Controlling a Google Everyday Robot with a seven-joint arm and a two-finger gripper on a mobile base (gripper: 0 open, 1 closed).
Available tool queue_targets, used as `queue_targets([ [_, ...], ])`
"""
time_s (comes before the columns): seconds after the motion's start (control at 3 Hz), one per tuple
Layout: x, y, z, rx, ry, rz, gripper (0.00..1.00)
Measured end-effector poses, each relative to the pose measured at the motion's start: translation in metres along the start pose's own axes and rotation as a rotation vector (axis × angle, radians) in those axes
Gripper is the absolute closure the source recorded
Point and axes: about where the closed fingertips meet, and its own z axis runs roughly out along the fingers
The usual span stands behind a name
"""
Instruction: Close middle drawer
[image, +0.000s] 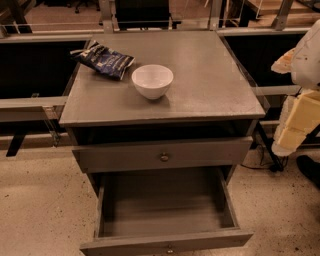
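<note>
Standing pulled far out beneath the barely open top drawer (125, 156), the middle drawer (165, 215) shows its bare grey box, so closing it likely calls for a straight push on its front (my judgement). The gripper (297, 122) hangs at the right edge beside the bench (215, 75), well apart from that drawer and holding nothing visible. Whether its jaws are spread or pressed together I cannot tell.

This looks like a lab test space: speckled floor (30, 200), metal railings (30, 102), office chair (142, 12), gripper (295, 125) at the right edge.
</note>
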Motion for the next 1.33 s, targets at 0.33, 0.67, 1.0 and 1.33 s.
queue_targets([
  [0.33,0.000,0.000,0.000,0.000,0.000,0.000,0.00],
  [0.67,0.002,-0.001,0.022,-0.042,-0.005,0.007,0.00],
  [1.0,0.014,0.011,0.081,-0.120,-0.048,0.012,0.00],
  [1.33,0.037,0.044,0.144,-0.138,-0.086,0.038,0.00],
])
